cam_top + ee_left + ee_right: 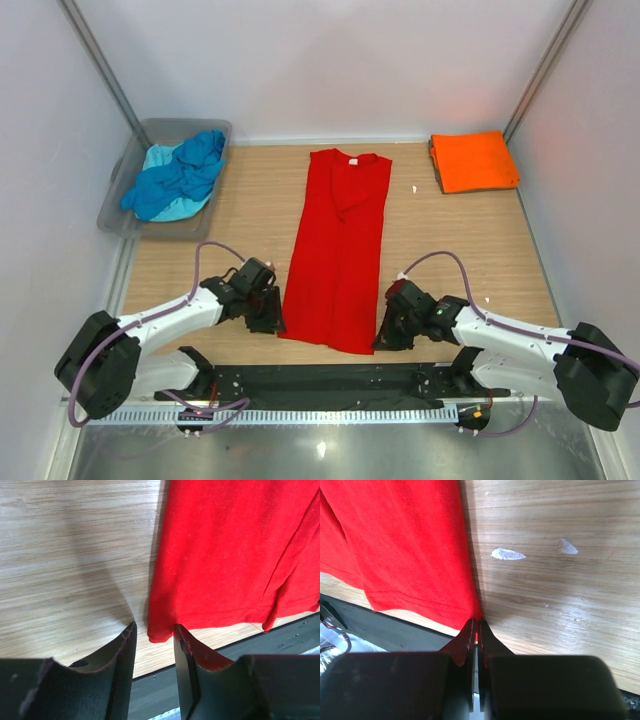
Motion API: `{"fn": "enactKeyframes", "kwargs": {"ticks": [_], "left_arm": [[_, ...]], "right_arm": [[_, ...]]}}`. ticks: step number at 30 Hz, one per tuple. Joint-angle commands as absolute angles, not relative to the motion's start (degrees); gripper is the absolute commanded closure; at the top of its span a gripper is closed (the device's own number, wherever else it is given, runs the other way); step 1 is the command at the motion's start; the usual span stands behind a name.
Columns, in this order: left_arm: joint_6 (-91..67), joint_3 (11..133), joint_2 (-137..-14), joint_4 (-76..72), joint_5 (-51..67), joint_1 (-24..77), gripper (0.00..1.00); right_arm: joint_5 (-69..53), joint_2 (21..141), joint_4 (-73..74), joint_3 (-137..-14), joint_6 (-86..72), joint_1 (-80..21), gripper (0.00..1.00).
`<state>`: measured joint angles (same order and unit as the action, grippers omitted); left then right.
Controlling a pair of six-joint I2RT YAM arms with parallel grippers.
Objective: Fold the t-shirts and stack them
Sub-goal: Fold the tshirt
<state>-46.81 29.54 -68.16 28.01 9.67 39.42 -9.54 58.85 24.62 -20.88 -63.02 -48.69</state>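
A bright red t-shirt (338, 250) lies as a long narrow strip down the middle of the table, collar at the far end. My left gripper (271, 318) is open at its near left corner; the left wrist view shows that corner (160, 632) between the two fingers (122, 652). My right gripper (383, 338) is shut on the near right corner of the red t-shirt (420, 555), its tips pinching the hem. An orange t-shirt (473, 160) lies folded at the far right. Blue and pale turquoise t-shirts (180, 178) are bunched in the tub.
A grey translucent plastic tub (120, 195) stands at the far left. A black rail (320, 380) runs along the near table edge. Small white scraps (507, 554) lie on the wood right of the red shirt. White walls close the sides.
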Motion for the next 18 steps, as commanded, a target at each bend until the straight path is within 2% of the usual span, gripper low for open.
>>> {"fn": "enactKeyframes", "kwargs": {"ticks": [1,11,18], "left_arm": [[-47.64,28.30,-68.64,26.28,10.46,39.64,0.64],[-49.30,27.51,-65.48,26.10,12.22,39.73,0.64],[-51.59,24.70,-66.97,20.76,14.85,40.16,0.64]], "right_arm": [[-8.97,58.01,23.38,-20.13,-63.63,-49.04,0.99],[-3.87,54.14,32.16,-21.09,-62.67,-49.04,0.99],[-3.69,53.79,32.26,-20.92,-62.49,-49.04,0.99]]}}
